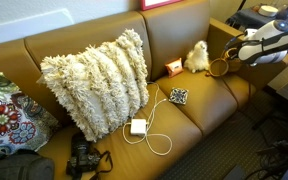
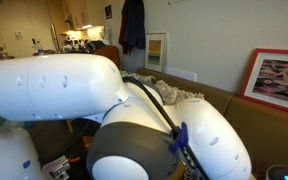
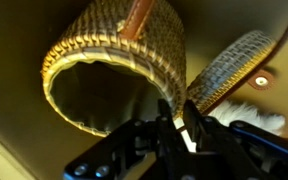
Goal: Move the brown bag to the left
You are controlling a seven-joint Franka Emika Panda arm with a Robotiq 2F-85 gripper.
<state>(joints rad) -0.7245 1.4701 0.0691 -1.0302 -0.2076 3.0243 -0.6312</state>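
Observation:
The brown bag is a small woven pouch with a round lid, held up in my gripper at the couch's right end next to the armrest. In the wrist view the brown bag fills the upper frame with its round mouth facing the camera, and its round woven lid lies to the right. My gripper comes in from below. Its two dark fingers are pressed together on the pouch's rim. In an exterior view the gripper reaches in from the right at the bag.
On the tan couch sit a white plush toy, a small orange box, a shaggy cream pillow, a white charger with cord and a black camera. The arm's white body blocks most of an exterior view.

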